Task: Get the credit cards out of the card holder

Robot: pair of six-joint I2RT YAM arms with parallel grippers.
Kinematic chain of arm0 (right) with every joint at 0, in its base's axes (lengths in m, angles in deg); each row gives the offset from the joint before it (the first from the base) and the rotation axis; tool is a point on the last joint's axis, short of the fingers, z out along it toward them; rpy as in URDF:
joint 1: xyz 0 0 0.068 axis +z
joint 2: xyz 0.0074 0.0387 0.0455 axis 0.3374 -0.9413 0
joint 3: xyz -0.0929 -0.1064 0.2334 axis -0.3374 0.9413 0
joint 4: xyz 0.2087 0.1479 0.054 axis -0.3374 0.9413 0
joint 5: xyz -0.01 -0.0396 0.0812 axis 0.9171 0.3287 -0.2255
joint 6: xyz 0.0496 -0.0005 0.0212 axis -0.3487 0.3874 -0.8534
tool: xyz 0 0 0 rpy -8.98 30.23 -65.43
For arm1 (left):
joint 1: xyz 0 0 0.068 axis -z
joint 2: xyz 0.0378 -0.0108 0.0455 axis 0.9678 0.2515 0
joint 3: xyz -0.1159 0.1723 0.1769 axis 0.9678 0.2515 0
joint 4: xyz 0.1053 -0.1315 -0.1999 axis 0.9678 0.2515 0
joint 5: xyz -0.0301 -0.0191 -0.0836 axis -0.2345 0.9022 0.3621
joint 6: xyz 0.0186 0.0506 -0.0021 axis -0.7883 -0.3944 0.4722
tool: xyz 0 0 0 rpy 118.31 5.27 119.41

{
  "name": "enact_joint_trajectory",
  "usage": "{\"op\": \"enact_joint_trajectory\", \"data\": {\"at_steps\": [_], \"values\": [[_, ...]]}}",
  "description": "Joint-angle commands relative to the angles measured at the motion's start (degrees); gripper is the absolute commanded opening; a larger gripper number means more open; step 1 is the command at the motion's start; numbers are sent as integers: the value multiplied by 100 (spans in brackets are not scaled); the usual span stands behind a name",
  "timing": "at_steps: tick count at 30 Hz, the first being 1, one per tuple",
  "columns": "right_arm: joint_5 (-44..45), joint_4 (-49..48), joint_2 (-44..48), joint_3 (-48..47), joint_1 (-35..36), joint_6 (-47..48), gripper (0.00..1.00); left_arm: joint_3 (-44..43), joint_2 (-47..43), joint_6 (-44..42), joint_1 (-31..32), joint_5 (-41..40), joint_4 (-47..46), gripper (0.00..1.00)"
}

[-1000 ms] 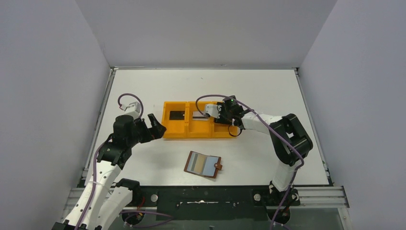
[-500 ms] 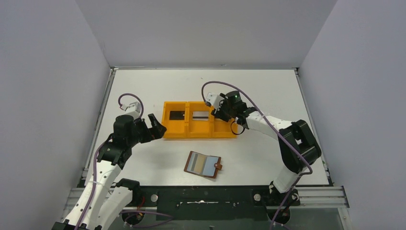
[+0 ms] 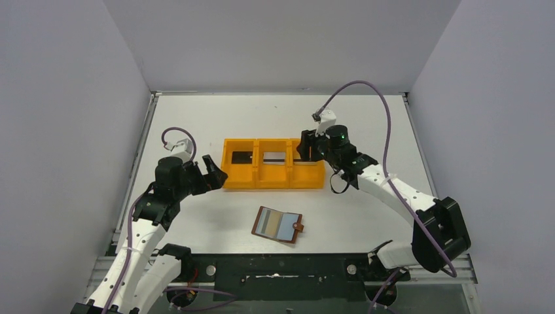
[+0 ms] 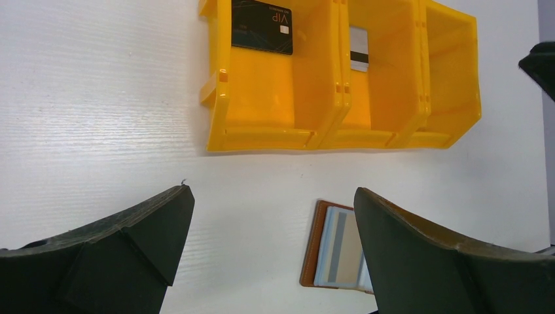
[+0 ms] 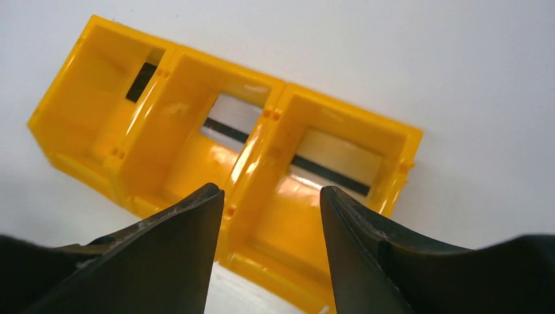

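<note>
The wallet [image 3: 278, 224] lies open near the middle of the worktop's near edge. Mid-worktop, the tray [image 3: 273, 181] holds the black card [image 4: 262, 26] left, silver card [image 5: 235, 114] middle and tan card [image 5: 343, 156] right. The right gripper [image 5: 271, 196] hovers over the tray's right end, jaws apart and empty. The left gripper [image 4: 271, 196], jaws wide, is beside its left end.
</note>
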Motion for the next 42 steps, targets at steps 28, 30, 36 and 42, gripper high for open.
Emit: {"op": "enact_joint_trajectory", "data": {"at_steps": [28,30,36,42], "values": [[5224,3856,-2190,-1283,5237,-6747,60,-63,-200,60,-51,-483,-160,95],[5176,3791,-2203,-1186,5220,-6837,58,-63,-200,61,-52,-470,-168,95],[4682,3144,-2239,-712,5083,-6818,56,-63,-193,56,-51,-452,-176,95],[4284,2402,-2265,-320,4938,-6633,53,-63,-174,56,-55,-433,-178,95]]}}
